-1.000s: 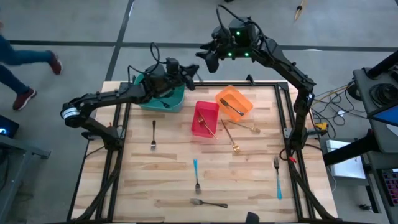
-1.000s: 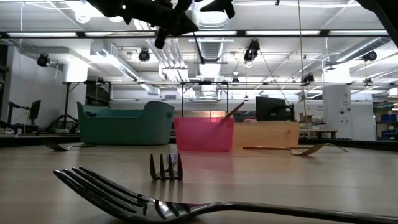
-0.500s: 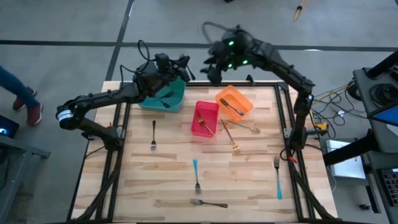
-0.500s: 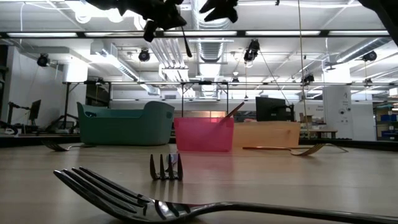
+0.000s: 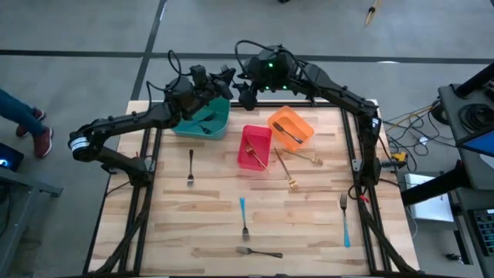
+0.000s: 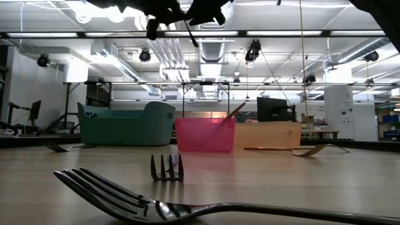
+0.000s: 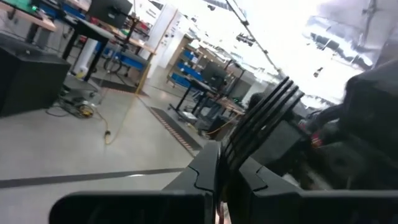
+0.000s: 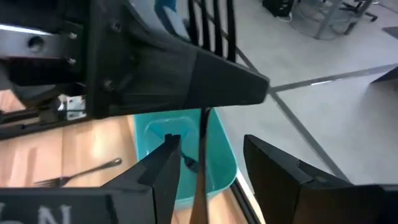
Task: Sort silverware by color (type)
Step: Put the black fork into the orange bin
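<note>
- A dark fork (image 8: 210, 28) was clamped in the left hand (image 5: 218, 83) above the teal bin (image 5: 202, 118), tines up.
- The right hand (image 8: 205, 165), fingers apart, straddled its handle; a mistimed handover would probably drop it.
- Other forks (image 5: 244, 218) lay on the surface (image 5: 208, 224), mostly well apart.

3 bins (image 5: 255, 147) sit along the surface's (image 5: 193, 232) far edge, forks inside each. 6 forks (image 5: 244, 219) lie loose nearer the front. Both grippers meet above the leftmost bin (image 5: 202, 118).
</note>
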Controlling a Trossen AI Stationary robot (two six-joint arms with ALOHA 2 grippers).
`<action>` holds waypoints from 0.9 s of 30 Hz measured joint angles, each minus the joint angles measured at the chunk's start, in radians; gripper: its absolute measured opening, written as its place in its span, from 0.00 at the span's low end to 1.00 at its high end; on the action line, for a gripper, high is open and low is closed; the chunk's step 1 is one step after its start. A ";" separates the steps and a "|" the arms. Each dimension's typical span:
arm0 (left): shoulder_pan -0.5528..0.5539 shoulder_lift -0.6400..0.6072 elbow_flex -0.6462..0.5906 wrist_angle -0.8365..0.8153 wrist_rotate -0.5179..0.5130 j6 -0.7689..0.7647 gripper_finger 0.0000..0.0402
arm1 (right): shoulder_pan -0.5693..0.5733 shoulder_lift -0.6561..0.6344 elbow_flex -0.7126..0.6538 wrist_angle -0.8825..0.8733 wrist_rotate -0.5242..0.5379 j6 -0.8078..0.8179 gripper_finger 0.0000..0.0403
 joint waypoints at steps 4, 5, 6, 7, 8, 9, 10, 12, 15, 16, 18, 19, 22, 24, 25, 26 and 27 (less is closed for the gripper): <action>0.000 -0.006 0.000 0.021 0.020 -0.035 0.00 | -0.001 0.000 -0.033 0.032 0.004 0.000 0.34; 0.000 -0.006 0.000 0.021 0.020 -0.042 0.00 | -0.001 0.000 -0.042 0.043 0.005 0.000 0.33; 0.000 -0.006 0.000 0.021 0.020 -0.045 0.00 | -0.001 0.000 -0.050 0.054 0.005 0.001 0.31; 0.000 -0.006 0.000 0.020 0.020 -0.046 0.00 | -0.001 0.000 -0.058 0.065 0.006 0.002 0.28; 0.000 -0.006 0.000 0.020 0.021 -0.046 0.00 | -0.001 0.000 -0.062 0.072 0.005 0.001 0.26; 0.000 -0.006 0.000 0.021 0.021 -0.046 0.00 | -0.001 0.000 -0.066 0.079 0.005 -0.001 0.23; 0.000 -0.006 0.000 0.021 0.021 -0.046 0.00 | -0.001 0.000 -0.070 0.084 0.005 -0.005 0.19; 0.000 -0.006 0.000 0.020 0.021 -0.046 0.00 | 0.002 0.000 -0.071 0.090 0.005 -0.008 0.11; 0.000 -0.006 0.000 0.018 0.020 -0.038 0.00 | 0.004 0.000 -0.069 0.088 0.001 -0.010 0.04; 0.000 -0.006 0.000 0.018 0.023 -0.029 0.00 | 0.005 0.000 -0.067 0.085 0.001 -0.001 0.03; 0.000 -0.006 0.000 0.017 0.040 -0.014 0.00 | 0.005 0.000 -0.067 0.082 -0.003 0.011 0.03; 0.000 -0.006 0.000 0.012 0.046 -0.014 0.00 | 0.005 0.000 -0.067 0.077 -0.003 0.014 0.02; 0.000 -0.006 0.000 -0.010 0.058 -0.011 0.00 | 0.004 -0.004 -0.066 0.048 -0.003 0.018 0.02; 0.000 -0.006 0.000 -0.020 0.082 -0.003 0.00 | 0.004 -0.007 -0.066 0.026 -0.004 0.018 0.02; 0.000 -0.006 0.000 -0.025 0.095 0.001 0.01 | 0.004 -0.008 -0.066 0.013 -0.004 0.018 0.02; 0.000 -0.005 0.000 -0.029 0.105 0.002 0.02 | 0.002 -0.009 -0.065 -0.001 -0.006 0.018 0.02; 0.000 -0.005 0.000 -0.035 0.114 0.003 0.04 | 0.001 -0.010 -0.065 -0.016 -0.008 0.018 0.02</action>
